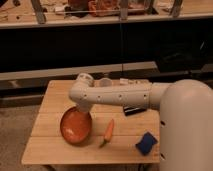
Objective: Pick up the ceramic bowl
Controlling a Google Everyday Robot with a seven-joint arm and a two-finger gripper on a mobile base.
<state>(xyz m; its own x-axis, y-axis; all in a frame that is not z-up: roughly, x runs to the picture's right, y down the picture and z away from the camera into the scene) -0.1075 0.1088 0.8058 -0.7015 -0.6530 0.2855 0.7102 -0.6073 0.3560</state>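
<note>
Wooden slatted table [55, 100] before dark shelving. White arm reaches left across it; gripper [81, 107] sits at the far rim of the ceramic bowl [76, 127], touching it. Bowl looks tilted, held up over the table's front-left. Carrot [108, 132] just right of bowl, blue sponge [146, 143] further right, whitish cup [104, 82] behind the arm.

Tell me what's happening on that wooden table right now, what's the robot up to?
A one-armed robot has reached across the wooden table, with its gripper at the far rim of the ceramic bowl. The bowl looks tipped, its glossy inside facing the camera. A carrot lies right of the bowl, a blue sponge further right, and a small whitish cup sits behind the arm.
</note>
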